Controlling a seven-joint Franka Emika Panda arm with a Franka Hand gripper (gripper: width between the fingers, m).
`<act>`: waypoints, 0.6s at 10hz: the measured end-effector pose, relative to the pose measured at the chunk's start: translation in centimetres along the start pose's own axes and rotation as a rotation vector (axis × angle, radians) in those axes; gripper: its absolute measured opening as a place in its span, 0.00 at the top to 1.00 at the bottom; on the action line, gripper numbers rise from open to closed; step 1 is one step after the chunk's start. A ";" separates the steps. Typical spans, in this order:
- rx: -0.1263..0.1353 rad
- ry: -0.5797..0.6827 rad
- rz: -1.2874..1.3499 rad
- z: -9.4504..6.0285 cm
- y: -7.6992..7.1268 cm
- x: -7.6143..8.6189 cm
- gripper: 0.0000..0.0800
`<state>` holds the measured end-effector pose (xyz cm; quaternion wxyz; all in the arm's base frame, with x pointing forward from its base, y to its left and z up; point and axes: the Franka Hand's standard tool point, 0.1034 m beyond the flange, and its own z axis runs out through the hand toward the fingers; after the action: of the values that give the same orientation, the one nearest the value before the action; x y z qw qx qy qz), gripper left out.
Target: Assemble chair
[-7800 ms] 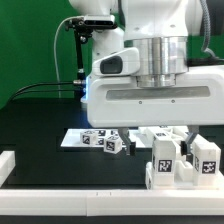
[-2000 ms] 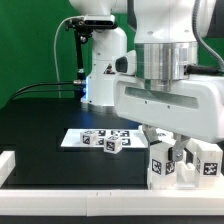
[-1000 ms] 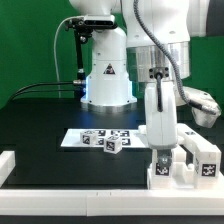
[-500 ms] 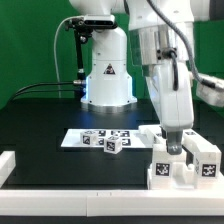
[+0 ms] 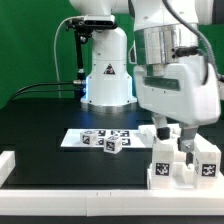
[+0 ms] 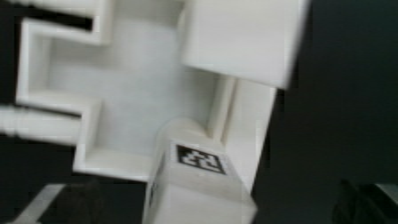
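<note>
A robot arm (image 5: 172, 70) hangs over white chair parts (image 5: 186, 160) standing on the black counter (image 5: 40, 125), at the exterior view's right. Its jaws are apart.

White tagged chair pieces (image 5: 165, 160) stand upright, clustered on the black tabletop (image 5: 40, 125) just below the jaws; a smaller tagged piece (image 5: 112, 145) lies apart.

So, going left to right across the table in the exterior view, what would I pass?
white rail → marker board → tall tagged part → end tagged part
</note>
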<state>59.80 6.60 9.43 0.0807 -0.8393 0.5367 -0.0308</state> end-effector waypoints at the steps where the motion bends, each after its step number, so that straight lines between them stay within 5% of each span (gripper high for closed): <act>1: 0.000 -0.002 -0.108 -0.3 0.3 -0.7 0.19; 6: 0.000 0.011 -0.492 -0.3 0.8 -0.8 0.19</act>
<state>58.72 6.95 9.63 0.0679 -0.9446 0.3165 -0.0539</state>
